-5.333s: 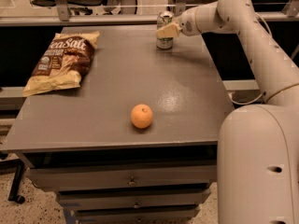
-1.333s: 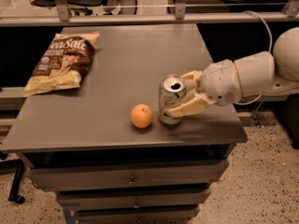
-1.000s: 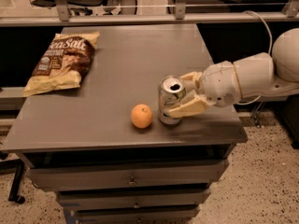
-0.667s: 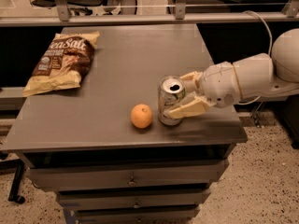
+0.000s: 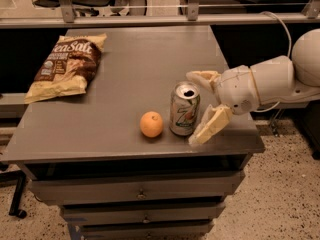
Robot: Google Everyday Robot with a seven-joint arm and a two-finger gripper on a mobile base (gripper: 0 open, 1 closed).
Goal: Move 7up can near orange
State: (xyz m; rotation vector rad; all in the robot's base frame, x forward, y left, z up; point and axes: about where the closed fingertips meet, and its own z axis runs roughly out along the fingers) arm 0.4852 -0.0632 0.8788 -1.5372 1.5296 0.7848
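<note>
7up can (image 5: pixel 184 109) — silver-grey aluminium — stands just beside the small round orange (image 5: pixel 151 124) on the grey bench (image 5: pixel 140 59); white end effector (image 5: pixel 199 107), released, flanks it. Next: withdraw without toppling.

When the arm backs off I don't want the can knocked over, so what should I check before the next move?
1. Can stands upright on the table: ok.
2. Can sits close beside the orange, with a small gap between them: ok.
3. Hand is open, on the can's side away from the orange: ok.
4. Fingers fully clear of the can's sides: cannot tell.
5. Chip bag lies across the table, far from the hand: ok.
</note>
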